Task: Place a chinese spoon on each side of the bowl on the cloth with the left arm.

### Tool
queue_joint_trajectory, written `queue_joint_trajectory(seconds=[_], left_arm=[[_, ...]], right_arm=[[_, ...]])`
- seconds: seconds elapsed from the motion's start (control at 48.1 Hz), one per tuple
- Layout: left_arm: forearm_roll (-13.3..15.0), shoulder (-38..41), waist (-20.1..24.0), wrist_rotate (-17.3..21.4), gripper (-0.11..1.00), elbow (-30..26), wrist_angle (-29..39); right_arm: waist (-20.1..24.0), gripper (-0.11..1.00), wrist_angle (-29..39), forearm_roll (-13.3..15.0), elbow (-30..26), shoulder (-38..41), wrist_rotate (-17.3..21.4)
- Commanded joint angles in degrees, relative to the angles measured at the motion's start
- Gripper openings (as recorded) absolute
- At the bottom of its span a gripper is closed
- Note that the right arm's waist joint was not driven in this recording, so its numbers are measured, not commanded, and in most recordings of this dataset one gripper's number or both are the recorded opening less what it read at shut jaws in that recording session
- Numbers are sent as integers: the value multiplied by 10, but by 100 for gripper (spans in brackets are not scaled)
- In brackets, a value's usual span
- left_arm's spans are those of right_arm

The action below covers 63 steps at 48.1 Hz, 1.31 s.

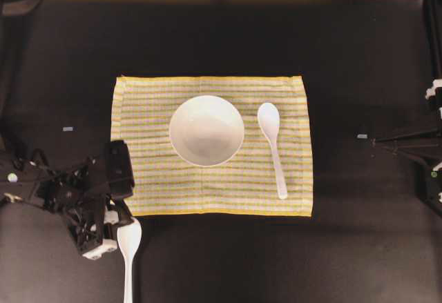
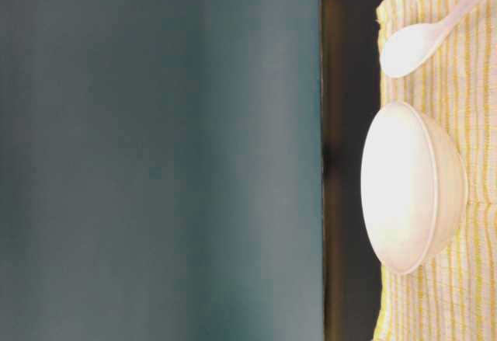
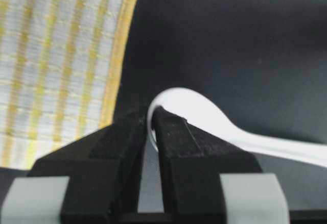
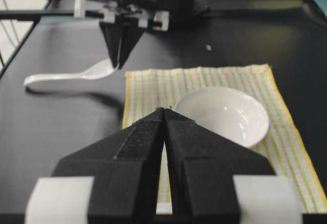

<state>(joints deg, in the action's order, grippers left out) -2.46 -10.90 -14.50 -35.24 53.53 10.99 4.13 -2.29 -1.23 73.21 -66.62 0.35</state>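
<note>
The white bowl (image 1: 206,130) (image 2: 411,186) (image 4: 225,114) sits mid-cloth on the yellow-striped cloth (image 1: 152,179) (image 2: 466,85) (image 3: 61,55) (image 4: 204,78). One white chinese spoon (image 1: 271,148) (image 2: 419,38) lies on the cloth to the bowl's right. A second chinese spoon (image 1: 128,248) (image 3: 204,119) (image 4: 76,75) is held above the black table just off the cloth's near left corner. My left gripper (image 1: 121,226) (image 3: 152,124) (image 4: 120,63) is shut on the rim of that spoon's scoop. My right gripper (image 4: 166,110) is shut and holds nothing, away at the right.
The right arm's frame (image 1: 431,151) stands at the table's right edge. Small pale tape marks (image 1: 68,129) (image 1: 362,136) lie on the black table either side of the cloth. The cloth's left strip beside the bowl is bare.
</note>
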Motion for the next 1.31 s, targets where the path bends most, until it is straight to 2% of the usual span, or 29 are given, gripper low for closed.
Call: queue_joint_trajectory(seconds=[0.0, 0.125, 0.208, 0.353, 0.437, 0.52, 0.665, 0.748, 0.998, 1.289], left_arm=[[-2, -31, 10, 11, 7, -21, 17], [-2, -76, 44, 28, 7, -50, 72], [-1, -118, 80, 59, 7, -81, 137], [-2, -163, 149, 155, 7, -111, 225], [-2, -168, 207, 221, 7, -112, 240], [-2, -163, 255, 271, 7, -110, 240], [-2, -140, 310, 331, 7, -113, 233], [-2, -114, 315, 344, 7, -113, 221], [-2, -23, 316, 345, 7, -112, 149], [-2, 6, 332, 346, 7, -110, 131]], right_arm=[[0, 1, -6, -2, -4, 3, 4], [0, 1, -7, -1, -4, 3, 4], [0, 1, -7, -1, -4, 2, 4], [0, 1, -8, -1, -4, 3, 4], [0, 1, -11, -1, -3, 3, 3], [0, 1, -14, -1, -3, 3, 3], [0, 1, -14, -1, -3, 3, 3], [0, 1, -14, -1, -3, 2, 3], [0, 1, -14, -1, -2, 4, 4], [0, 1, -11, -1, 0, 5, 4]])
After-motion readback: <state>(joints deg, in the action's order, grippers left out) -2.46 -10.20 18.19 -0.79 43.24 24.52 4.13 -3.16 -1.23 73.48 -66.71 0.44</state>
